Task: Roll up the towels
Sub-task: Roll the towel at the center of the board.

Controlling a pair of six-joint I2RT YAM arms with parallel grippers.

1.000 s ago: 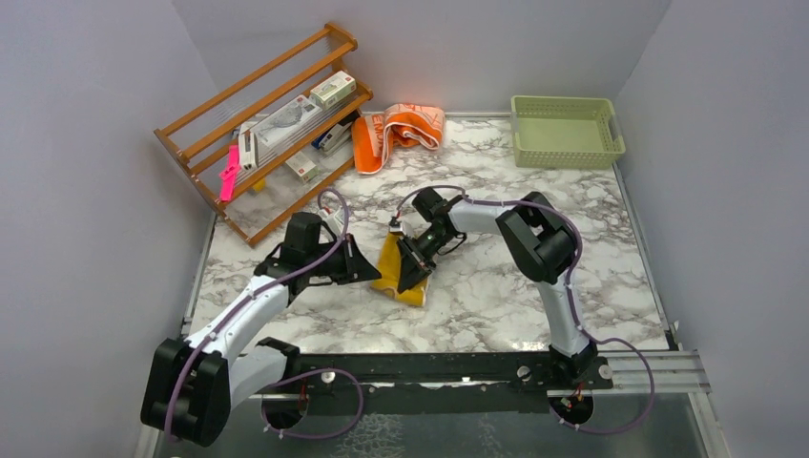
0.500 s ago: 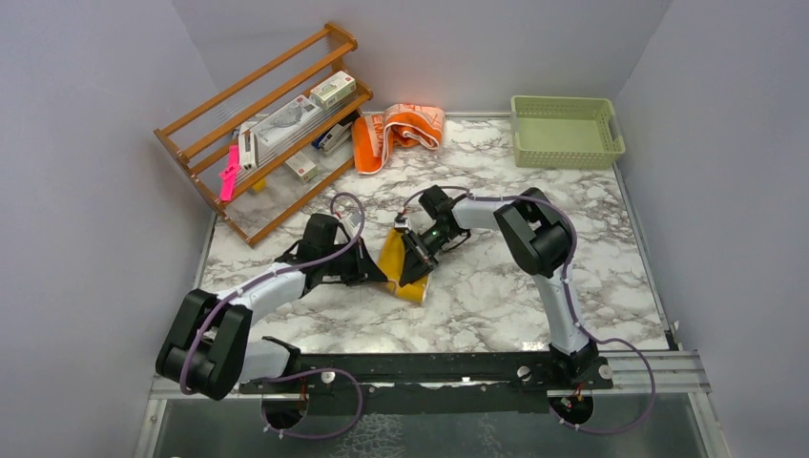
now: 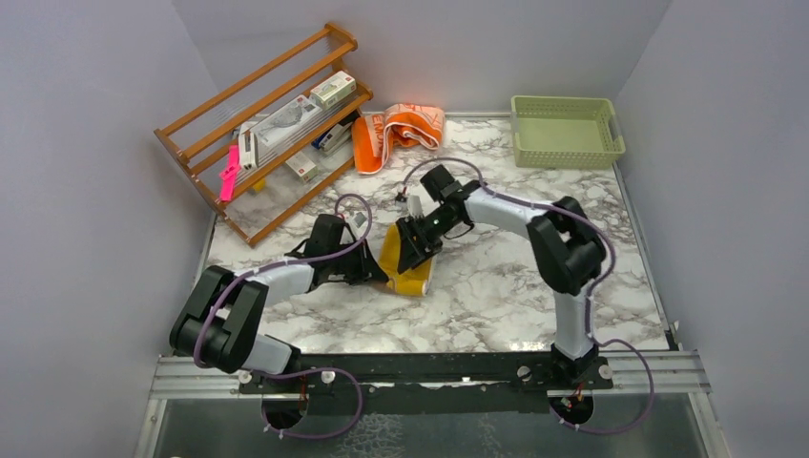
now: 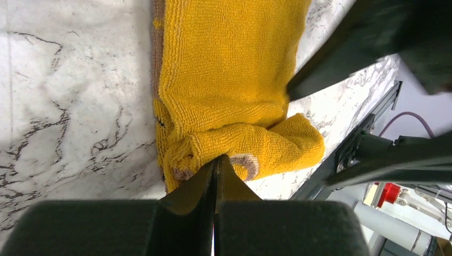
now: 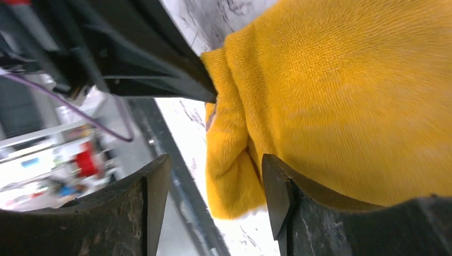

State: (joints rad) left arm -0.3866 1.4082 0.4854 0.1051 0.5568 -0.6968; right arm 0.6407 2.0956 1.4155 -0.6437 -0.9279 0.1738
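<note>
Jaws of the left gripper [image 3: 379,276], pressed together, have advanced to the rolled 6 o'clock end of the mustard-yellow towel [image 3: 408,282] at centre of the surface [image 3: 506,286]. Right gripper [image 3: 414,258] jaws straddle it wide. Roll barely started; orange towel [image 3: 396,134] untouched at 12 o'clock.

Right pincer [image 3: 406,264] covers the upper part of the yellow towel [image 3: 411,283] in the top view, and both wrist views cut that towel off at their edges, surroundings blurred in the right one only.

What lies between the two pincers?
The yellow towel, its near end rolled, lies between the left pincer and right pincer, per the top view.
</note>
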